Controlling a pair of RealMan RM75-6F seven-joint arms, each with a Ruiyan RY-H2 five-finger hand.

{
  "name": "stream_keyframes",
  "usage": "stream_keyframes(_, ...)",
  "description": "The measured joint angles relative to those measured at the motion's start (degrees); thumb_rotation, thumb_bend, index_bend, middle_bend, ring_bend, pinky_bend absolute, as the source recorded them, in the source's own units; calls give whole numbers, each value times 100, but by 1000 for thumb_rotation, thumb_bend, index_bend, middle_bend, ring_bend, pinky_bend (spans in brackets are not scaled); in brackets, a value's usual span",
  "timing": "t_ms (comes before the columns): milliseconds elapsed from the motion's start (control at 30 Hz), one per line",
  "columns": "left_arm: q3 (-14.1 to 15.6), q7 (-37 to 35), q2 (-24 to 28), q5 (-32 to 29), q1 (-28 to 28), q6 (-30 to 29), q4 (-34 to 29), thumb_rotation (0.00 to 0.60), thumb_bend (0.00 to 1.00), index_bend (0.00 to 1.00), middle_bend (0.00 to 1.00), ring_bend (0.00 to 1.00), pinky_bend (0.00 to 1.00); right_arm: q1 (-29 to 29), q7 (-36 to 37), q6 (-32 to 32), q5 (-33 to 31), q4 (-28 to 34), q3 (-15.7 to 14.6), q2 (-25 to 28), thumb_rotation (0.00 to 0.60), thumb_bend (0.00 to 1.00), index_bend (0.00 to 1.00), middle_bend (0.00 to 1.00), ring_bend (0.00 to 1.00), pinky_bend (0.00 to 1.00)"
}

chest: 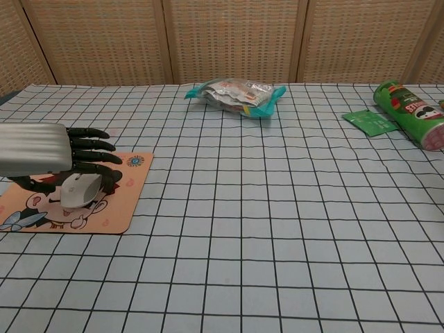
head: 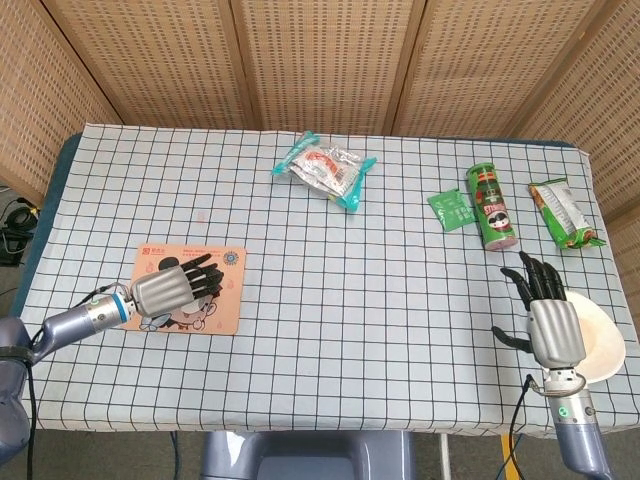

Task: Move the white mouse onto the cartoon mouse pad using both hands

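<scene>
The white mouse [chest: 78, 191] lies on the cartoon mouse pad [chest: 126, 207], over the printed face. My left hand [chest: 41, 149] hovers just above it with its fingers stretched out straight and apart, no longer wrapped around the mouse. In the head view my left hand [head: 172, 288] covers the mouse, so only the pad [head: 226, 302] shows around it. My right hand [head: 550, 322] hovers over the table's near right corner, fingers spread and holding nothing.
A white bowl [head: 603, 348] sits right beside my right hand. At the back lie a teal snack bag [head: 325, 168], a green sachet [head: 450, 210], a green chip can [head: 492, 206] on its side and a green packet [head: 564, 213].
</scene>
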State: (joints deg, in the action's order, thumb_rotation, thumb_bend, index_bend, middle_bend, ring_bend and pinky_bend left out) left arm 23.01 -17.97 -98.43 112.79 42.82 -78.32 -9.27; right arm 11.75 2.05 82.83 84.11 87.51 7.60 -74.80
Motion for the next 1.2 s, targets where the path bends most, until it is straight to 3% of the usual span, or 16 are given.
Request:
stream_keyframes(333,-160,-19,317,-166,-90,-422,-73,600,264,0,0,0,0,-11,88,50,123,71,-43,37,600,168,215,0,0,0)
stream_keyframes(500,-589,-129,383,-586,-276,-891,-493,600,244,27,0,0,0,4,65,-66,128,106,-99,97,600,168,215,0,0,0)
stream_keyframes(633,-856,-172,471,-865,-476,-1147,-1240,600,227,39,0,0,0,23,7,-220,100,174,-159,169,600,168,215,0,0,0)
stream_keyframes(833,-1105,455,874,-1229,-826,-1286,-3354,600,217,26,0,0,0,58,-213,-409,56,231,-241,235,600,168,208,0,0,0)
stream_keyframes(1067,-1305,2132,1469,-1978,-1495,-1298,-6785,600,193,0,0,0,0,89,-655,-644,-17,301,-360,326,600,168,122,0,0,0)
stream_keyframes(1200,-1401,3195,1706,-2525,-2016,-1361,-8267,600,190,0,0,0,0,83,-928,-661,-69,349,-384,314,600,168,60,0,0,0)
